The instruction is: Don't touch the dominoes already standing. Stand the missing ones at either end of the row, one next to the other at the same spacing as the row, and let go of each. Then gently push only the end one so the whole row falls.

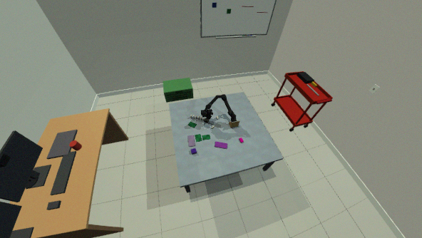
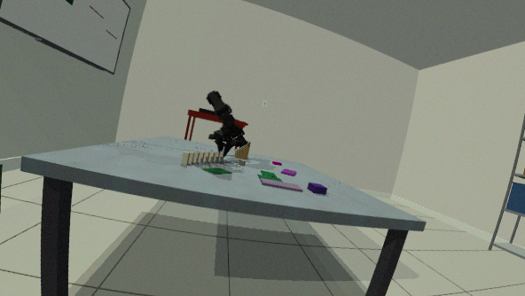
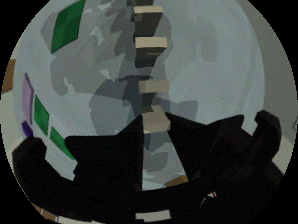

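Top view: you have the black, angular parallel-jaw gripper (image 1: 207, 120) (image 2: 223, 155) (image 3: 153, 117) down at the arm-side end of the row of cream, matte, slab-shaped dominoes (image 1: 195, 117) (image 2: 199, 158) (image 3: 151, 43). The row runs away from the tool, towards the table edge farther from the arm's base. Two small pale pieces lie apart from it; too small to identify. Table (image 1: 228, 160) (image 2: 133, 177) (image 3: 215, 65): blue-grey, mottled, satin-looking.

Exterior view: fingertips low, just beside the row's end. You can't separate the held piece from its neighbours here. Flat green tile (image 2: 216, 170) (image 1: 192, 125) (image 3: 68, 26) lies in front of the row, well clear of the fingers.

Wrist view: fingers pinching a cream, sharp-edged domino (image 3: 156, 119). It sits in line with the row, next beyond the nearest standing piece, with a gap between. Its visible top edge runs across the row, slightly skewed. Contact with the table: can't tell. Your next move, I judge: match spacing, square it, set down, open without brushing that neighbour; a nudge could topple everything early.
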`<state>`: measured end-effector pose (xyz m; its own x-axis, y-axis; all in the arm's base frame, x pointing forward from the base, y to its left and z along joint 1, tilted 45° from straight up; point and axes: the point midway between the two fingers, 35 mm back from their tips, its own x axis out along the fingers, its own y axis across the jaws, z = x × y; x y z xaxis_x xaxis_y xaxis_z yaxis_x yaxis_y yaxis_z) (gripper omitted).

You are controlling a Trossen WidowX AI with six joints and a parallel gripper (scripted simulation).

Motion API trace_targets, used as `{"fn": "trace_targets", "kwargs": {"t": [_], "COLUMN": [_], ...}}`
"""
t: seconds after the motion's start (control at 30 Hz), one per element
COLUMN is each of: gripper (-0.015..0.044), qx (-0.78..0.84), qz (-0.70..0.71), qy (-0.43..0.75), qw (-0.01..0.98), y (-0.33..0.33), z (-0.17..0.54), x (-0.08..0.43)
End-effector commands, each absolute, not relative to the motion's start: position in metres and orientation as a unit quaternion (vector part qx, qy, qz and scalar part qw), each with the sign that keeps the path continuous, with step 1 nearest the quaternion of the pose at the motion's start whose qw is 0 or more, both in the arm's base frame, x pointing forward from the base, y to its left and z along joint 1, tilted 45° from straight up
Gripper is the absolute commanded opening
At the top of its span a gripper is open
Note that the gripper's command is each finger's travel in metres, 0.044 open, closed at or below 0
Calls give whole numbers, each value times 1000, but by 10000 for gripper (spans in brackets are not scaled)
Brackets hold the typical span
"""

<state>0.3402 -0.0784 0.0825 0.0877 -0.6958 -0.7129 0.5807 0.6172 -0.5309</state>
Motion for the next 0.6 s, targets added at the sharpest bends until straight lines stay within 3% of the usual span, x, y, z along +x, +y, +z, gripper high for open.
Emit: {"fn": "trace_targets", "kwargs": {"t": [0.0,0.23,0.57], "gripper": [107,107,370], "qx": [-60,-60,-60], "qz": [-433,-433,-433], "qy": [517,517,517], "qw": [736,736,736], "y": [-79,-79,-79], "z": [81,81,81], "x": [340,340,340]}}
